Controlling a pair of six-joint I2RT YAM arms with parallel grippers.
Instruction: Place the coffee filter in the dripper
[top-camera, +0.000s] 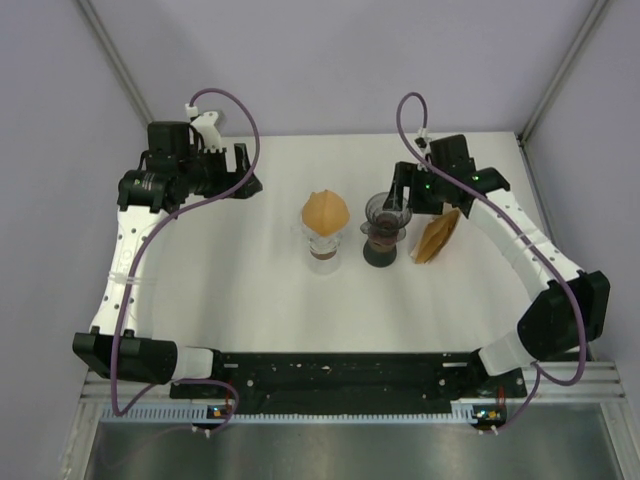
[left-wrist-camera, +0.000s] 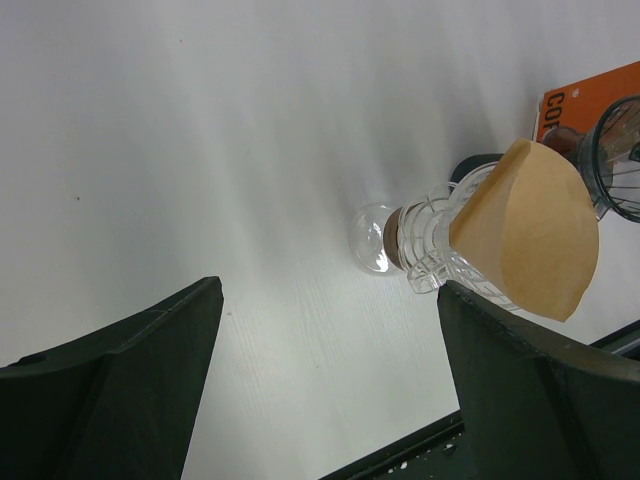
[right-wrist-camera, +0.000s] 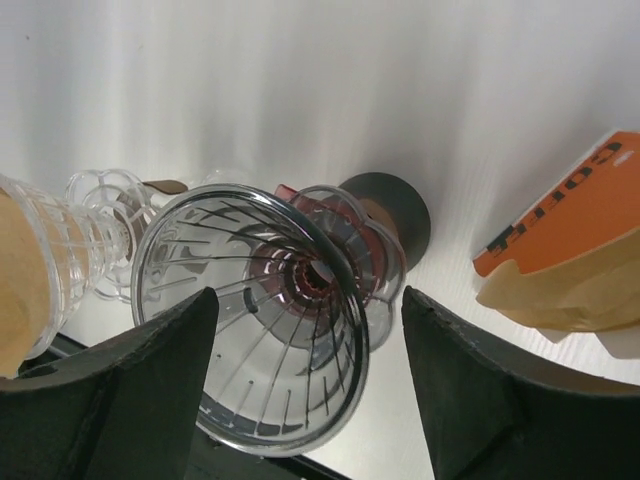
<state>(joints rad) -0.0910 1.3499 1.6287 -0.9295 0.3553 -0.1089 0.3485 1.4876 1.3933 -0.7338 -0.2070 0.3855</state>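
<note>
White table (top-camera: 200, 300) seen from above, with the two arm bases at its near edge. At mid-table, two pour-over drippers stand side by side, close together.

On the left stands the clear dripper (top-camera: 324, 248), ribbed glass on a small round foot. The coffee filter (top-camera: 325, 211) sits in its mouth. It is a tan paper cone, smooth and unprinted, with one curved edge and a blunt point. Much of the paper stands out above the glass rim, and it leans a little to one side in the left wrist view.

On the right stands the tinted dripper (top-camera: 385, 222), smoky glass with thin ribs running down to a hole at the bottom, on a dark round base. There is no paper inside it. Just to its right, an orange pack of filters (top-camera: 438, 238) lies on the table, tan papers showing at its open end.

Farther back, the right gripper (right-wrist-camera: 310, 295) hangs at the tinted dripper with its fingers spread wide. From its own camera the dripper's rim fills the gap between them. It has hold of nothing, and I cannot tell whether either finger touches the glass.

At far left, the left gripper (left-wrist-camera: 330, 290) is well apart from both drippers. Its fingers are spread wide with only bare table between them, holding nothing. It faces toward the clear dripper.
</note>
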